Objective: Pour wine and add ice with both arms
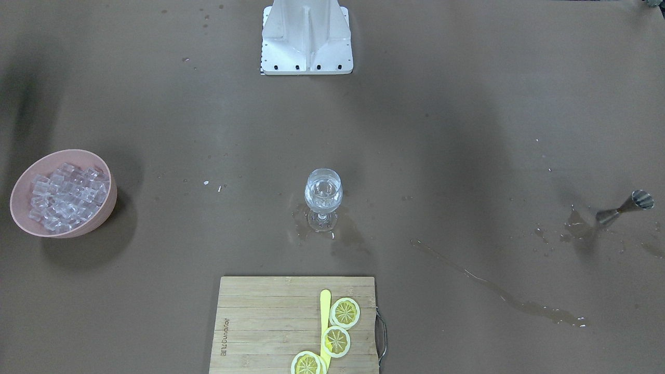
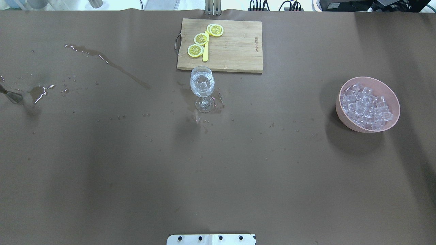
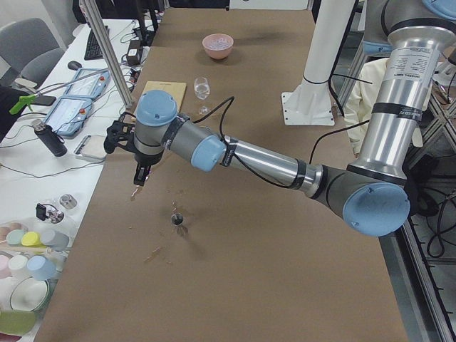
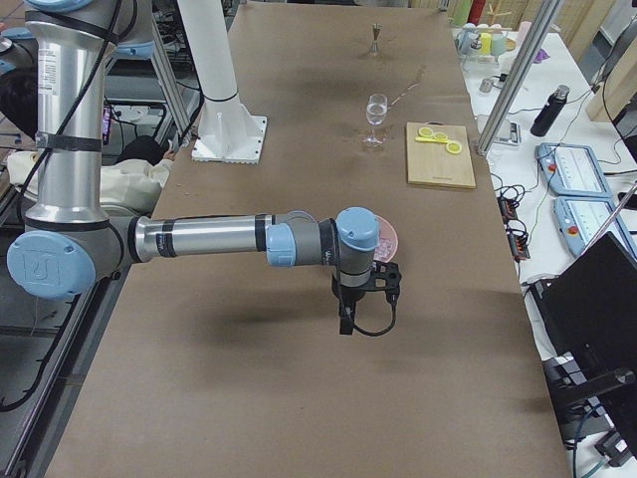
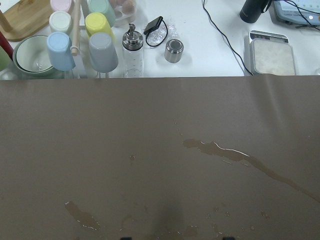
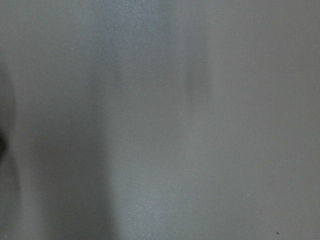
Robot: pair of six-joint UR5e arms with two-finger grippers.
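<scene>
A wine glass stands mid-table and holds clear wine; small clear lumps seem to sit in it. The ice fills a pink bowl at the table's right end, also seen overhead. My left gripper shows only in the exterior left view, pointing down above the table near a metal jigger. My right gripper shows only in the exterior right view, pointing down beside the pink bowl. The left is part open; I cannot tell whether the right is open or shut.
A wooden cutting board with lemon slices and a yellow stick lies just beyond the glass. Spilled liquid streaks and puddles mark the left side. The jigger stands at the left end. The white base block stands at the robot's side.
</scene>
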